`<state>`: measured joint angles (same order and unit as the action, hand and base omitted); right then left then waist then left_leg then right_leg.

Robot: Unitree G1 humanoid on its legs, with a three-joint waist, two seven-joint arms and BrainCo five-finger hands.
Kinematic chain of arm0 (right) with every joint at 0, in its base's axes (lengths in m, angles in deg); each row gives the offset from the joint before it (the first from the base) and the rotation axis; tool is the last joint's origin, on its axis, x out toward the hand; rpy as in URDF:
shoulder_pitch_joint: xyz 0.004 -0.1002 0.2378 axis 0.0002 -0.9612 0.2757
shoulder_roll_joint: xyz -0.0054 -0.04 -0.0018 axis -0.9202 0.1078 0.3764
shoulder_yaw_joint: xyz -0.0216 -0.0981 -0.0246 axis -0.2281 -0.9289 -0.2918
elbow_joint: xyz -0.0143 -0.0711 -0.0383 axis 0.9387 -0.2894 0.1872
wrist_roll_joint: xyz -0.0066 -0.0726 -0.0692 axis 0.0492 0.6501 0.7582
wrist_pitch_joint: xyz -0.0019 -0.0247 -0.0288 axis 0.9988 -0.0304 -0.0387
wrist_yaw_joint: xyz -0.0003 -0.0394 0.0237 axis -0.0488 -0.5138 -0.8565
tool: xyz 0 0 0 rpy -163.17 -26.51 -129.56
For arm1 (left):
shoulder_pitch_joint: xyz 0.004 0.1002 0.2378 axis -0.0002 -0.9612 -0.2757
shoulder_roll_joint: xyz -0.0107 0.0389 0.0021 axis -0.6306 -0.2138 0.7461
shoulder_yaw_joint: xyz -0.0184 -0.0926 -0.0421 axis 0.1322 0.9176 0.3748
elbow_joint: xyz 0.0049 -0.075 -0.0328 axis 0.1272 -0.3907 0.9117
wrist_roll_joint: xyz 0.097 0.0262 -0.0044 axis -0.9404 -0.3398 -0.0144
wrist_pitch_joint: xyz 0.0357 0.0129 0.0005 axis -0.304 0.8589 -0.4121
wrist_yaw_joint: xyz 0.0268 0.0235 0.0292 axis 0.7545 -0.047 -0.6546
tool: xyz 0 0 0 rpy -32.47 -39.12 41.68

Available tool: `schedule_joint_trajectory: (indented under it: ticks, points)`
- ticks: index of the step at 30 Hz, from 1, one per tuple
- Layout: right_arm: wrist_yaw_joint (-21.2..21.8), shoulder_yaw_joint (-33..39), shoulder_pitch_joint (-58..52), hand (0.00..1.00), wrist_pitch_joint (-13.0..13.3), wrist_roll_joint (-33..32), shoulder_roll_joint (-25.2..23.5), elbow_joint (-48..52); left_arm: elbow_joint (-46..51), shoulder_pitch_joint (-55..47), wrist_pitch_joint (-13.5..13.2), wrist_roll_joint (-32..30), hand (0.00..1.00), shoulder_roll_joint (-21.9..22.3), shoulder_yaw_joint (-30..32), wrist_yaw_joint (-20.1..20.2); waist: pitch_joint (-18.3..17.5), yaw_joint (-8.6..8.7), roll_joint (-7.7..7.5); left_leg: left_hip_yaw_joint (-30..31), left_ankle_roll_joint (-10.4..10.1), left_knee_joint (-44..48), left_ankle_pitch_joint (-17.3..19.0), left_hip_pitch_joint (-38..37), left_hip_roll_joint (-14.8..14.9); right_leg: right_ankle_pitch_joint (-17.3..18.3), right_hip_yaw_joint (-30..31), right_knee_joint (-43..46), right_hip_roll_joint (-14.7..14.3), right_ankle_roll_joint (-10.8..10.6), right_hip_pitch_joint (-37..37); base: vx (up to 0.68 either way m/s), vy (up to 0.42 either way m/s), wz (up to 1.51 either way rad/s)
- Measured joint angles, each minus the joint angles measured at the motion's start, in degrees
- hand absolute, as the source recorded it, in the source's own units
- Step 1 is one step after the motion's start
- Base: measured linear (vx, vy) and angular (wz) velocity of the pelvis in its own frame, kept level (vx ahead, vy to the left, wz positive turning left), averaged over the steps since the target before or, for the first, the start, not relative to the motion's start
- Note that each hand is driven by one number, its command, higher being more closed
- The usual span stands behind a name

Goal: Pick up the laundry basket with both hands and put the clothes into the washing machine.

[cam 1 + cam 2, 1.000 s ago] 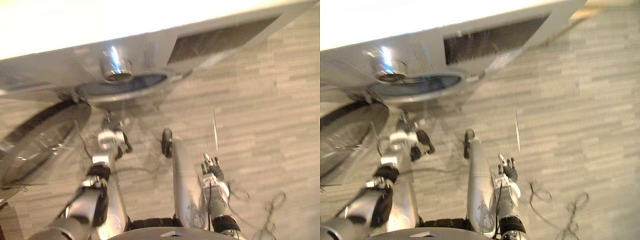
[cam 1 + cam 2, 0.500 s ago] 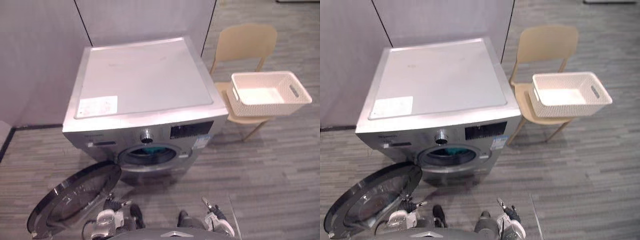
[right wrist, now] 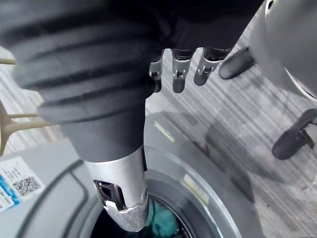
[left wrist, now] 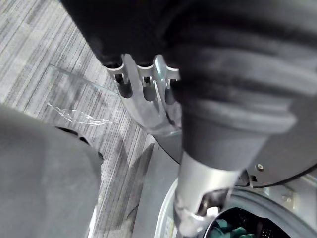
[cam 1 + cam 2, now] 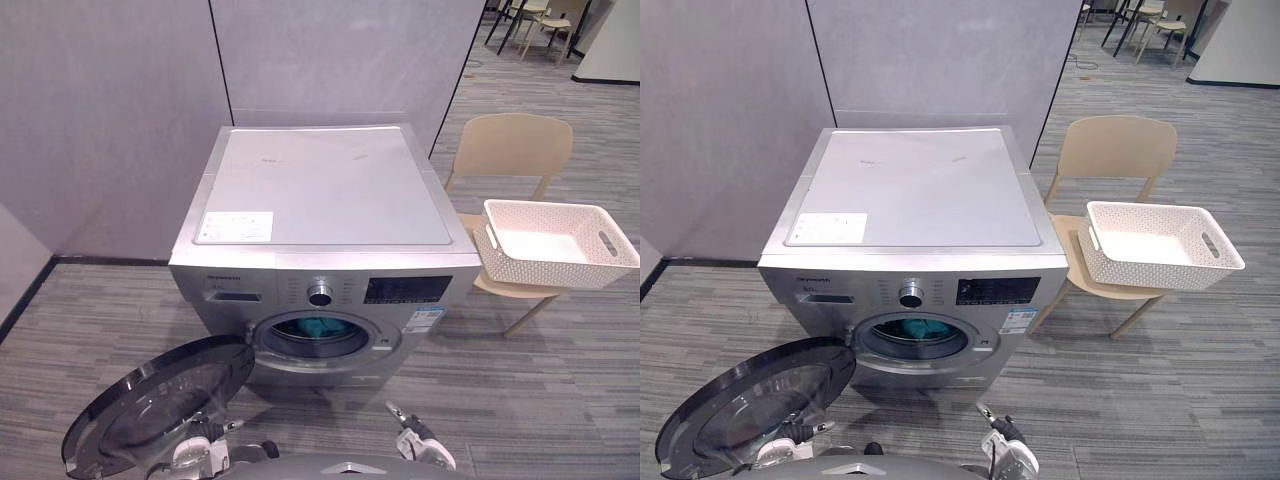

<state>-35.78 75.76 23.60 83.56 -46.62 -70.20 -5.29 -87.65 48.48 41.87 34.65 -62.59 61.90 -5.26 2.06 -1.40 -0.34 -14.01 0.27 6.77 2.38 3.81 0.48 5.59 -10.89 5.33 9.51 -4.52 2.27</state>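
Grey floor point(image 5: 560, 380); washing machine point(image 5: 320, 190) holds teal clothes point(image 5: 318, 327).

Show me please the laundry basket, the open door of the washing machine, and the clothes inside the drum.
laundry basket point(image 5: 1155, 272), right eye view, on its front wall.
washing machine door point(image 5: 750, 405), right eye view, middle of its glass.
clothes point(image 5: 915, 328), right eye view, on the teal cloth.

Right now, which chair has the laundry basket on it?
The beige chair beside the washing machine: the white basket sits on its seat. The other chairs stand far back.
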Motion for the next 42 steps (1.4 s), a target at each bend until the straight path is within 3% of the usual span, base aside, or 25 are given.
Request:
schedule_joint_trajectory:
  ticks: [5,7,8,10,13,15,17,18,19,20,21,22,24,25,27,28,29,31,32,34,35,36,38,41,42]
  points:
    - [0.0,-4.6,-0.6,0.00,0.1,-0.1,-0.9,2.7,-0.3,1.3,0.2,-0.1,0.00,-2.8,-6.0,-0.1,1.4,1.29,-1.99,-1.2,1.0,-3.4,0.1,-3.5,-2.7,1.8,4.0,10.5,2.8,2.3,-5.1,-0.01,0.106,-0.42]
    - [0.0,-5.9,-0.4,0.00,0.5,0.0,-1.1,2.8,-0.6,1.2,0.2,-0.2,0.00,-3.8,-8.0,-0.1,2.2,1.53,-1.73,-4.1,2.1,-3.2,-0.3,-4.2,-0.5,1.2,5.1,18.8,2.6,2.9,-9.1,-0.01,0.002,-0.51]
    - [-0.1,-6.0,-0.2,0.00,0.4,0.0,-1.0,2.7,-0.6,1.4,0.2,-0.3,0.00,-3.9,-8.4,-0.1,2.4,1.52,-1.88,-5.2,2.0,-3.3,-0.6,-4.8,0.9,3.2,3.5,26.1,3.4,4.1,-11.3,0.00,-0.028,-0.42]
    - [0.0,-5.5,-0.5,0.00,0.4,0.0,-0.5,2.2,-0.6,1.2,0.1,-0.2,0.00,-4.2,-10.0,-0.1,2.3,1.37,-1.73,-6.4,0.4,-3.4,0.0,-6.1,3.0,4.9,1.8,31.9,5.8,4.1,-12.2,0.04,-0.069,-0.42]
    - [0.0,-3.1,-0.7,0.00,0.7,0.5,0.7,1.7,-1.5,1.5,0.1,0.0,0.00,-5.0,-12.1,-0.1,2.2,1.92,-1.61,-6.8,-2.1,-2.7,0.2,-5.8,5.2,4.2,1.9,30.2,11.3,3.5,-12.2,0.08,-0.178,-0.31]
    - [-0.1,-0.5,-0.5,0.00,0.4,2.2,1.9,-0.1,-2.1,1.6,0.0,0.4,0.00,-5.6,-12.2,0.0,2.1,1.45,-1.54,-8.5,-4.1,-0.6,0.3,-4.7,7.1,1.9,3.2,24.3,13.0,2.5,-12.2,0.10,-0.337,-0.50]
    - [-0.1,-0.5,-0.5,0.00,-0.1,2.2,2.7,-2.3,-2.2,1.4,0.0,0.2,0.00,-6.8,-12.3,0.1,1.5,1.31,-2.55,-9.8,-6.7,1.7,0.8,-4.7,8.5,-3.6,2.8,19.0,13.1,1.2,-12.0,0.11,-0.497,-0.59]
    - [-0.1,-0.9,-0.8,0.00,-0.6,2.4,2.8,-3.9,-2.3,1.1,0.1,-0.1,0.00,-8.3,-12.1,0.3,0.4,1.50,-4.51,-9.3,-8.6,2.6,0.9,-5.2,8.7,-4.8,1.0,15.5,13.2,-5.8,-10.2,0.13,-0.550,-0.57]
    - [-0.1,-1.0,-1.4,0.00,-1.1,3.7,3.9,-5.3,-3.0,1.0,0.0,-0.2,0.00,-7.5,-12.0,0.3,0.1,1.44,-2.38,-5.0,-10.0,2.7,1.2,-5.7,11.1,-1.2,0.3,11.7,10.0,-7.8,-7.7,0.15,-0.568,-0.68]
    - [-0.1,-1.3,-1.1,0.00,-1.2,4.2,5.1,-5.9,-3.3,1.2,0.0,-0.3,0.00,-6.4,-11.6,0.3,0.6,1.32,-0.07,-2.6,-11.2,2.8,1.9,-6.2,13.2,-0.7,0.3,10.7,7.7,-7.8,-6.9,0.13,-0.507,-0.71]
    - [-0.1,-1.6,-0.6,0.00,-1.4,4.4,7.3,-6.6,-4.4,1.2,0.1,-0.1,0.00,-4.2,-10.7,0.6,1.5,1.93,3.51,-0.1,-13.0,3.5,2.1,-7.3,17.0,0.0,0.3,11.6,3.6,-6.1,-6.1,0.09,-0.389,-0.45]
    - [-0.1,-1.1,-1.2,0.00,-1.6,4.1,8.0,-6.7,-4.5,1.0,0.1,0.0,0.00,-3.2,-10.0,0.9,1.3,2.25,4.72,0.9,-13.6,5.1,1.4,-7.4,18.9,1.0,0.3,12.7,1.9,-4.9,-5.8,0.07,-0.415,-0.29]
    - [-0.1,-1.1,-2.2,0.00,-1.7,3.9,8.2,-6.6,-4.2,0.9,0.0,1.1,0.00,-3.1,-9.8,1.1,1.3,2.41,4.33,4.4,-10.7,11.9,-1.4,-4.7,21.8,2.8,-0.5,12.4,-0.6,-3.0,-4.1,-0.01,-0.349,0.01]
    - [-0.1,-1.1,-2.9,0.00,-1.4,1.8,7.0,-6.6,-3.5,1.0,0.1,1.8,0.00,-3.3,-9.7,1.0,1.6,2.94,3.13,4.4,-3.6,17.5,-4.7,-1.8,24.2,4.1,-1.8,11.3,-2.4,-1.2,-2.0,-0.06,-0.288,0.24]
    - [-0.3,-1.3,-3.6,0.00,-0.7,0.3,6.2,-6.6,-1.9,1.4,0.0,2.3,0.00,-3.2,-9.4,1.1,2.6,2.51,2.35,4.0,2.4,24.0,-6.6,0.7,26.4,4.1,-1.9,10.0,-4.5,0.1,0.0,-0.07,-0.288,0.06]
    - [-0.4,-1.6,-3.7,0.00,-0.6,-0.3,6.6,-6.6,-1.5,1.6,0.0,2.5,0.00,-3.1,-9.3,1.1,2.6,1.95,2.40,4.8,1.1,27.4,-4.3,1.9,25.5,4.2,-1.2,9.9,-5.0,0.5,0.0,-0.06,-0.235,-0.37]
    - [-0.4,-2.1,-3.5,0.00,-0.5,-0.3,7.3,-6.4,-0.8,1.0,0.0,2.9,0.00,-2.7,-9.3,1.1,2.8,1.40,2.71,6.9,-1.4,33.3,2.1,3.4,20.7,3.9,0.3,9.3,-5.6,1.3,-0.1,-0.03,-0.129,-0.56]
    - [-0.4,-3.3,-2.7,0.00,-0.4,-0.3,8.0,-6.4,0.3,0.8,-0.1,3.5,0.00,-1.7,-9.4,1.1,3.6,0.94,3.81,9.6,-5.4,33.0,9.1,3.2,10.1,3.1,2.5,8.3,-6.1,2.6,-0.2,0.01,0.014,-0.65]
    - [-0.4,-4.3,-2.7,0.00,-0.4,-0.4,7.4,-6.3,0.2,0.1,-0.2,4.0,0.00,-1.9,-9.9,1.1,3.7,0.93,4.23,7.4,-3.2,26.5,12.0,1.5,6.6,2.4,3.2,7.5,-6.8,3.3,-0.2,0.02,0.054,-0.54]
    - [-0.3,-4.6,-2.6,0.00,-0.5,-0.4,7.2,-5.4,0.1,-0.5,-0.2,4.3,0.00,-2.0,-9.8,1.2,3.3,0.93,4.80,6.4,-2.5,15.7,14.2,-2.2,5.4,2.0,4.4,7.1,-7.6,2.7,-1.8,0.04,0.020,-0.37]
    - [-0.2,-6.4,-2.7,0.00,-0.6,-0.1,6.8,-3.3,0.6,-0.5,-0.4,4.4,0.00,-1.6,-7.6,1.3,2.7,0.24,3.88,6.2,-2.6,12.5,12.3,-2.2,3.9,0.9,5.9,5.5,-7.3,2.2,-3.1,0.07,0.014,-0.27]
    - [-0.1,-6.6,-2.5,0.00,-0.5,-0.1,6.4,-2.0,0.0,-0.2,-0.4,4.4,0.00,-1.2,-5.6,1.6,2.9,-0.29,4.04,6.2,-0.8,11.4,11.0,-2.1,3.0,-1.3,6.2,3.3,-7.3,1.6,-3.0,0.09,0.026,-0.20]
    - [-0.1,-6.8,-2.0,0.00,-0.5,0.1,6.2,-2.1,0.1,-0.2,-0.4,4.4,0.00,-0.2,-1.8,2.3,3.7,-0.74,4.55,6.0,0.0,11.3,11.3,-3.3,2.3,-1.5,6.8,2.9,-6.7,0.7,-1.8,0.12,0.083,-0.11]
    - [0.0,-10.3,-2.2,0.00,-0.3,1.6,6.4,-1.0,0.1,-0.3,-0.3,4.4,0.00,0.6,1.3,2.3,3.8,-1.85,3.74,3.2,0.5,8.8,13.1,-8.3,0.8,4.3,9.2,15.0,-4.6,0.0,-4.3,0.09,0.091,-0.38]
    - [0.5,-12.2,-2.7,0.00,-0.4,2.3,6.2,0.8,0.2,-0.7,-0.3,4.3,0.00,0.2,1.5,2.3,3.4,-2.03,2.88,1.5,0.8,8.9,14.0,-9.0,0.2,6.5,10.6,27.8,-3.6,0.1,-10.5,0.12,0.013,-0.37]
